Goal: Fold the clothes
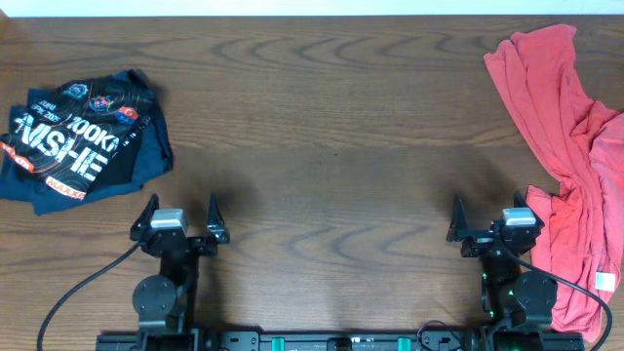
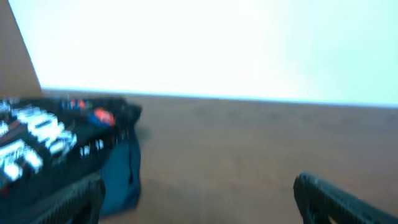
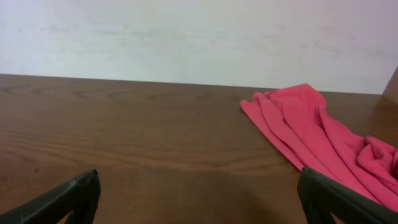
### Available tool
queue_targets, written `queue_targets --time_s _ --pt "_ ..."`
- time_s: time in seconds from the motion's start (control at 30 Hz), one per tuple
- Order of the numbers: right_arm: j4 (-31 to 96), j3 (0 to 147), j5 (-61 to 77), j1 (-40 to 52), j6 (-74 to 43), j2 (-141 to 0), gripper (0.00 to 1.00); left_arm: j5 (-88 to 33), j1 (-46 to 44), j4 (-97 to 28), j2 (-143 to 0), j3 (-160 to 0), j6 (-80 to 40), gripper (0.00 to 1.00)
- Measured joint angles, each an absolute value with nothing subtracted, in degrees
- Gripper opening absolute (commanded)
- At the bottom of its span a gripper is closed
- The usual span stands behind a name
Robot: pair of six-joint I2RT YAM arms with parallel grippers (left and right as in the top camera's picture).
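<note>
The black jersey [image 1: 83, 132] with white-and-red lettering lies folded at the table's far left, on top of a blue piece; it also shows in the left wrist view [image 2: 50, 140]. The coral-red garment [image 1: 570, 146] lies crumpled along the right edge and shows in the right wrist view [image 3: 317, 134]. My left gripper [image 1: 181, 216] is open and empty near the front edge, right of the jersey. My right gripper [image 1: 489, 213] is open and empty near the front edge, just left of the red garment.
A folded blue piece [image 2: 121, 171] sticks out under the jersey. The brown wooden table [image 1: 322, 136] runs between the two garments. A white wall stands behind the far edge. Cables run along the front by the arm bases.
</note>
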State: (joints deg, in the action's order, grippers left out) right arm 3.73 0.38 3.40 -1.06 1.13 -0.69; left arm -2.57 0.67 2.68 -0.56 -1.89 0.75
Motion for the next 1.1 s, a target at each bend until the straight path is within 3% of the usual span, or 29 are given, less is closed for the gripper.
queue_targets --time_s 1.1 --pt "3.7 0.4 3.4 -1.1 1.1 -0.7 0.99 -3.1 0.7 -1.1 -1.3 -0.7 3.1 0.98"
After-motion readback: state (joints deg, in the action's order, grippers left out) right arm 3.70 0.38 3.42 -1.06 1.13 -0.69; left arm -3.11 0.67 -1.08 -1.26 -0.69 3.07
